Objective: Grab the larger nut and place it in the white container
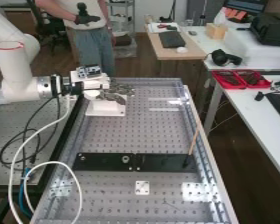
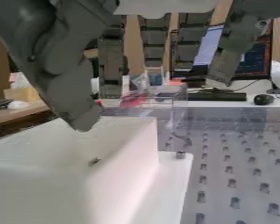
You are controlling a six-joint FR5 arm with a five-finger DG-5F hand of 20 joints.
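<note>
One robot hand (image 1: 116,92), wide open, fingers extended, gripping nothing, at the white container (image 1: 105,108), small metal piece (image 2: 94,161) inside, black plates (image 1: 104,161) on the desk (image 1: 124,135)

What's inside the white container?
One small metal piece can be seen inside the white container. The near walls cover part of its floor, so I can't tell what lies there.

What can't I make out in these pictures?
- Wrist view: what the small piece in the white box is; too small.
- Wrist view: part of the box; cut off by the edge.
- High view: the box's inside; behind the hand.
- High view: whether the bigger round piece on the black plate is a nut; too small.
</note>
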